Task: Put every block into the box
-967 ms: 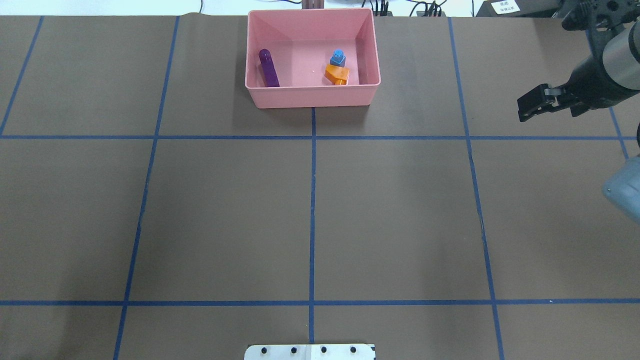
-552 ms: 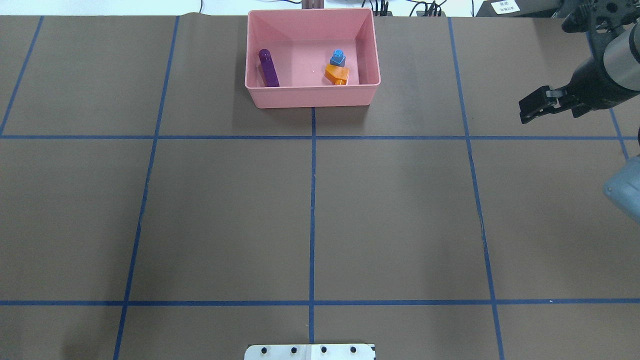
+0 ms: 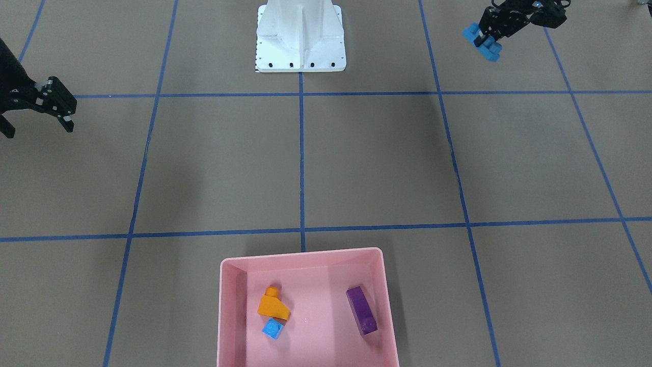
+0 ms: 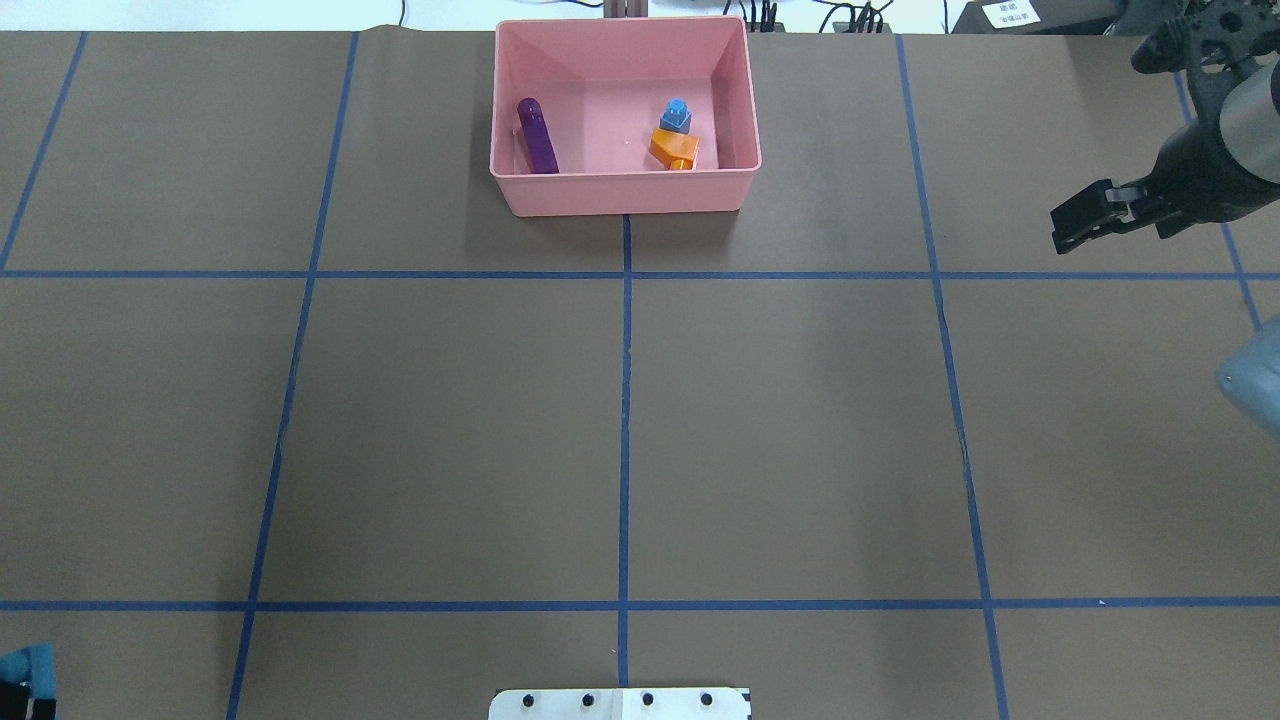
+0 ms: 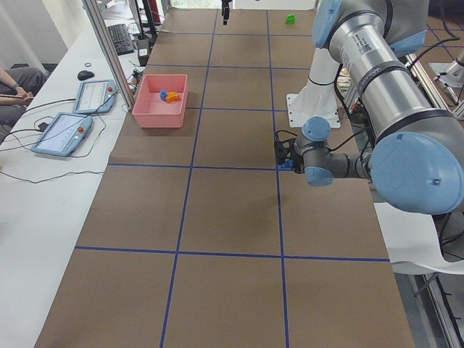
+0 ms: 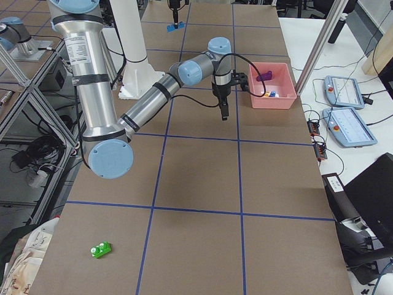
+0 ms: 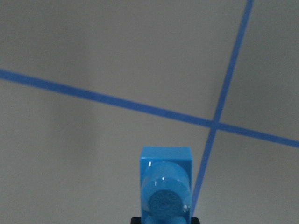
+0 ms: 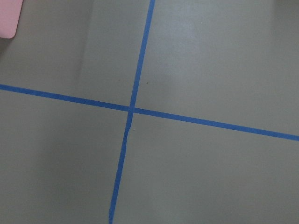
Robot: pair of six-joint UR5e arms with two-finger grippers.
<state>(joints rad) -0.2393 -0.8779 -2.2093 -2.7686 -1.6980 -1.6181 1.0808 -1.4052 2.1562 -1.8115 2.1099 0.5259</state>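
Note:
The pink box (image 4: 625, 190) stands at the table's far middle. In it lie the purple oblong block (image 4: 537, 135), the orange sloped block (image 4: 675, 150) and the tiny blue block (image 4: 677, 116). My left gripper (image 3: 489, 36) is shut on the long blue block (image 3: 481, 42) and holds it above the table near my base; the block shows at the bottom middle of the left wrist view (image 7: 166, 186). My right gripper (image 3: 36, 125) is open and empty, out to the box's right in the overhead view (image 4: 1075, 225). The green block (image 6: 101, 249) lies on the table far out on my right.
The white robot base (image 3: 300, 35) stands at the near edge's middle. Blue tape lines (image 4: 625, 400) divide the brown table into squares. Tablets and cables (image 6: 350, 123) lie on the bench beyond the box.
My right gripper has drawn back a little toward the table's right edge. My left gripper with the long blue block has come into the overhead view's bottom left corner.

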